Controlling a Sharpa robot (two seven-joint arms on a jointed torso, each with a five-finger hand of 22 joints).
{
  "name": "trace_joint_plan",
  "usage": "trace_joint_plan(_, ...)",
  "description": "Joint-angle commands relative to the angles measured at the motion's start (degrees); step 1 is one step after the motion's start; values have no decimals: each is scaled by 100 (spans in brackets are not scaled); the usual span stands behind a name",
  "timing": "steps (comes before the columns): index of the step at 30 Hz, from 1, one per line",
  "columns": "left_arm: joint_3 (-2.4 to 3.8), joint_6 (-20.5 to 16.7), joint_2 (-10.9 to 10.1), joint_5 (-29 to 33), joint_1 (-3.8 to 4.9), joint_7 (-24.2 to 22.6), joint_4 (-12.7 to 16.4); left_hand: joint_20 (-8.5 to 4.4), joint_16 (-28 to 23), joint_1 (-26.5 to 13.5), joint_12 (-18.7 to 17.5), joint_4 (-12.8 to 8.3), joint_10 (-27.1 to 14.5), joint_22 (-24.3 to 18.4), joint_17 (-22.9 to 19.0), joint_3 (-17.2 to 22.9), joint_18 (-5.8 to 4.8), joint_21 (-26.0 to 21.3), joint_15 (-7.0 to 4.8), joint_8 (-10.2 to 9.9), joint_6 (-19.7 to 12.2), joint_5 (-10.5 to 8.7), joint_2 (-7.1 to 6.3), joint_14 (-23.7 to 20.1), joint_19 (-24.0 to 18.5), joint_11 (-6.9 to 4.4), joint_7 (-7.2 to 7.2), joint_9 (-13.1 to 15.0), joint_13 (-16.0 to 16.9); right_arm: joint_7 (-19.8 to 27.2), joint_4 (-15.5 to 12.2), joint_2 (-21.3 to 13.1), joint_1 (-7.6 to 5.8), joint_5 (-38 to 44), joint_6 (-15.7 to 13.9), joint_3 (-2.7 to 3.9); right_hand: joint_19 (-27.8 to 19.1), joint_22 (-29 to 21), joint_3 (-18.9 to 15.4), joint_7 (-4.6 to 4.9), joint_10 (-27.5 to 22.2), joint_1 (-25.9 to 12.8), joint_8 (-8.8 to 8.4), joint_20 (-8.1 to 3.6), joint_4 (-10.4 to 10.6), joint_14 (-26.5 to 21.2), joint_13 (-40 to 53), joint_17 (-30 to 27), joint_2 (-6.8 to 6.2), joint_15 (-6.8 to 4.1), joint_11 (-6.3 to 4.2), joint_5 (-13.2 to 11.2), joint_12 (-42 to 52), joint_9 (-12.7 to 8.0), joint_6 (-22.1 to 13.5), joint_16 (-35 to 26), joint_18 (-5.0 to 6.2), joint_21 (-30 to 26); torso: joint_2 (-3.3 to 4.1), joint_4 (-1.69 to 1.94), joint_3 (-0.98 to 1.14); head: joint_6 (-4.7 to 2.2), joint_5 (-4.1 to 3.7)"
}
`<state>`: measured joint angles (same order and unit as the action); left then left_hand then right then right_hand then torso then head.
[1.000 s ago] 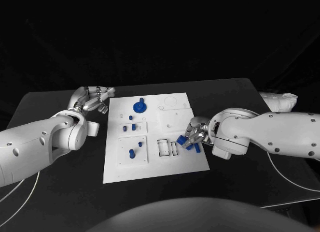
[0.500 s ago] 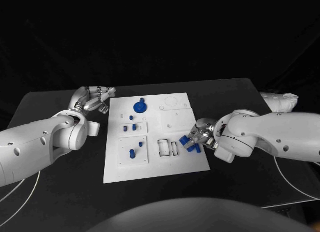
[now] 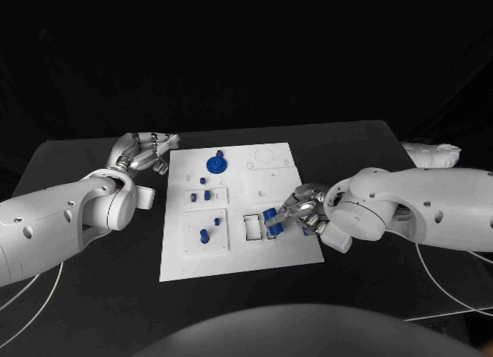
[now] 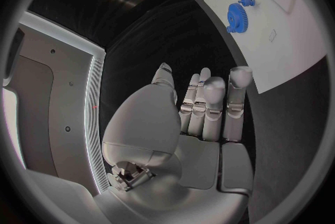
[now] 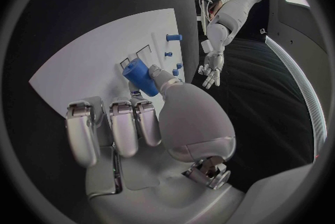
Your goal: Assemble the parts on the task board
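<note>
The small blue cylinder-shaped part (image 3: 271,217) is pinched between the thumb and fingers of the right silver many-fingered hand (image 3: 302,210), just above the pair of dark-outlined rectangular slots (image 3: 258,227) that sit toward the near right of the white rectangular task board (image 3: 294,251). In the right wrist view the same blue cylinder (image 5: 142,78) shows at the tip of the thumb, over the board's slots, with the other fingers (image 5: 111,126) curled in below it. Whether the cylinder already touches a slot cannot be told. A second blue piece (image 3: 304,228) lies by the board's right edge, partly hidden under that hand.

Further across the board, a blue gear-shaped part (image 3: 216,163) stands near the far edge, two small blue blocks (image 3: 200,197) sit in the middle of the left half, and a blue peg-like piece (image 3: 202,236) stands in a square plate nearer the near left corner.

The left silver hand (image 3: 148,152) rests off the board, just beside its far left corner over the black table (image 3: 85,275). It holds nothing; in the left wrist view its fingers (image 4: 209,102) are partly bent, with one set apart from the others.
</note>
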<state>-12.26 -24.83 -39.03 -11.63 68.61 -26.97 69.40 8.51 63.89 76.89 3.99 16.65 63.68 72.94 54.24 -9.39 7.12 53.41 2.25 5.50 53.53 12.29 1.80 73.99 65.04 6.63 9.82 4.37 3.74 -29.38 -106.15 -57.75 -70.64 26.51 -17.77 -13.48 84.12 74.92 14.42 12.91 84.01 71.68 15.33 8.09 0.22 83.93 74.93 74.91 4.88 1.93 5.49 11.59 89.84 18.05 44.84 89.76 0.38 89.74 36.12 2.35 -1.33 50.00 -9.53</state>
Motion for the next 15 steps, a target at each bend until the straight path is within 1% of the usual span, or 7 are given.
trace_joint_plan(1,4,97,23,-24,3,-29,10,11,-35,-12,12,10,14,6,-9,-37,70,-31,8,19,-31,15,46,-32,-31,-34,-16,3,9,380,17,68,-7,-636,-14,0,588,1508,-42,-401,599,-101,-45,-42,76,607,1507,1509,-1,-46,-58,-43,16,-20,629,24,-38,26,-4,5,-1,0,-7)
trace_joint_plan(5,4,102,33,-30,3,-30,5,12,-38,-12,13,9,18,8,-13,-44,69,-28,7,21,-30,15,54,-35,-31,-35,-17,3,10,384,36,139,-11,-758,54,0,588,1508,-73,-408,599,-136,-67,-45,128,607,1507,1509,-1,-50,-64,-59,16,-30,656,24,-38,26,-3,4,0,0,2)
trace_joint_plan(8,3,105,39,-32,3,-29,-4,12,-38,-12,13,9,18,8,-13,-44,69,-28,7,21,-30,15,54,-35,-31,-35,-17,3,10,353,46,166,-13,-817,128,0,588,1508,-106,-406,599,-164,-107,-49,176,607,1507,1509,-8,-53,-65,-84,16,-48,656,24,-38,26,0,6,-3,0,6)
trace_joint_plan(12,3,107,38,-33,-12,-27,-18,12,-38,-12,13,9,18,8,-13,-44,69,-28,7,21,-30,15,54,-35,-31,-35,-17,3,10,303,68,198,-13,-889,218,0,588,1508,-130,-397,599,-177,-149,-50,208,607,1507,1509,-15,-52,-59,-108,16,-68,638,24,-38,26,-5,2,-6,0,9)
trace_joint_plan(15,3,104,36,-33,-24,-28,-21,12,-38,-12,13,9,18,8,-13,-44,69,-28,7,21,-30,15,54,-35,-31,-35,-17,3,10,259,91,221,-14,-914,268,0,588,1508,-146,-391,599,-183,-176,-50,229,607,1507,1509,-19,-50,-54,-128,16,-81,631,24,-38,26,-5,5,-5,0,9)
